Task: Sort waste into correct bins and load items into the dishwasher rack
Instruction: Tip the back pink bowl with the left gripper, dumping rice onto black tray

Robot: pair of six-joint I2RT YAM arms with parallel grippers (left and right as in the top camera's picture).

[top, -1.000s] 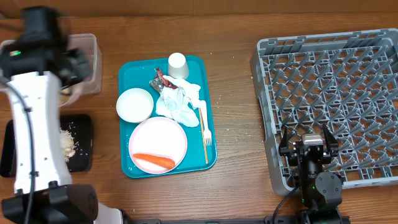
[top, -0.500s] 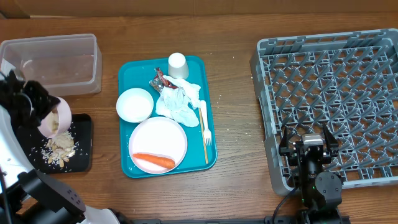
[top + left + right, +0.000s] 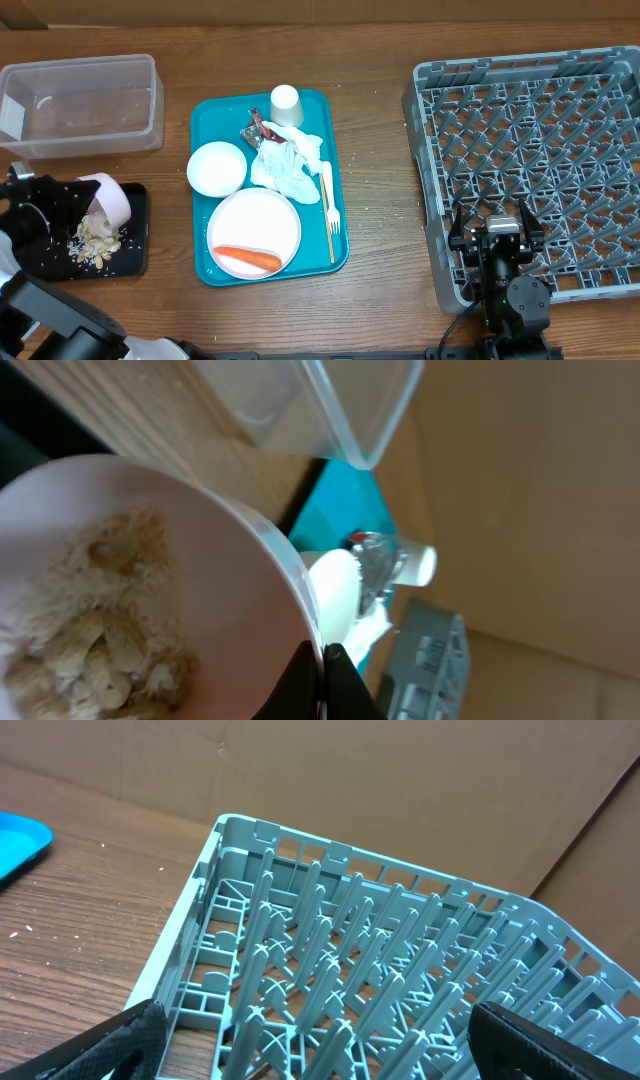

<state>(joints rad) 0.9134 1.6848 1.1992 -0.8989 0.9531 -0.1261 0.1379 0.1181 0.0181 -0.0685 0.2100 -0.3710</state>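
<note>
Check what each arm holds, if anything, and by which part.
The left gripper, fingers shut, holds the small pale pink round bowl of pale beige crumbs by its rim, tipped over the shallow black rectangular tray. The right gripper is open, holding nothing.

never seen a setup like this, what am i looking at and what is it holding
This is a robot with two arms, each ending in a two-finger pincer. One picture looks down from above; the other two come from cameras on the wrists. The left pincer is shut on the rim of a small bowl, tipped over a black tray where beige crumbs lie. A clear tub stands nearby. The teal tray in the middle carries a cup, wrapper, napkins, another bowl, a fork and a plate with a carrot. The right pincer is open and empty at the edge of the grey rack.
</note>
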